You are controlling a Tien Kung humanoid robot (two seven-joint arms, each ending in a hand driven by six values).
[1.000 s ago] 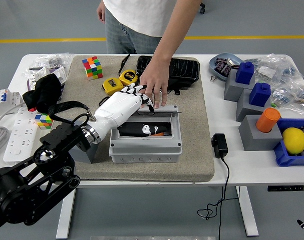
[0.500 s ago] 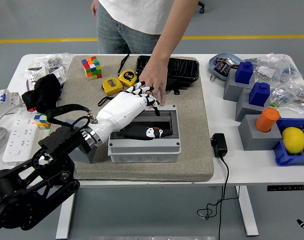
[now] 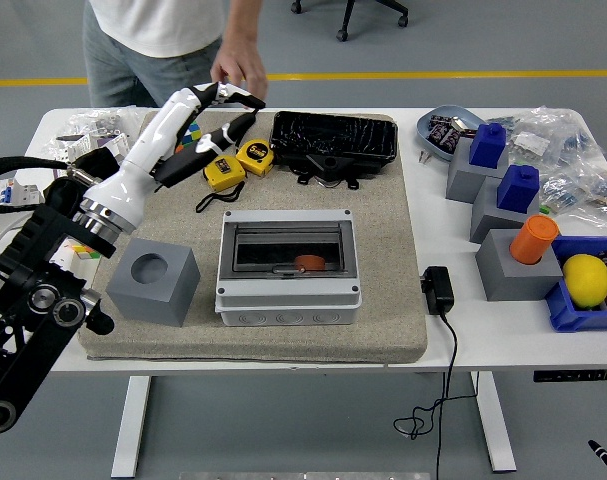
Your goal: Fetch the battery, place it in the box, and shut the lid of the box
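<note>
The grey box [image 3: 289,300] sits in the middle of the tan mat [image 3: 383,300] with its clear lid [image 3: 288,232] lying flat and closed. Through the lid I see a dark item with an orange end [image 3: 307,262] inside. My left hand [image 3: 221,100] is raised above the mat's far left corner, well away from the box, with white fingers spread and holding nothing. A person stands at the far left, one hand [image 3: 239,62] hanging just behind my fingers. Only a dark sliver of my right arm [image 3: 605,456] shows at the lower right corner.
A grey cube with a round hole [image 3: 153,283] stands left of the box. Two yellow tape measures [image 3: 224,171] and a black tray [image 3: 334,141] lie behind it. A black power adapter [image 3: 438,291], grey-and-blue blocks [image 3: 490,160], an orange cylinder [image 3: 534,239] and a lemon [image 3: 587,280] are at the right.
My left hand has lifted off the box and swung up to the far left. The person's hand has left the box and drawn back. The lid, open before, now lies closed.
</note>
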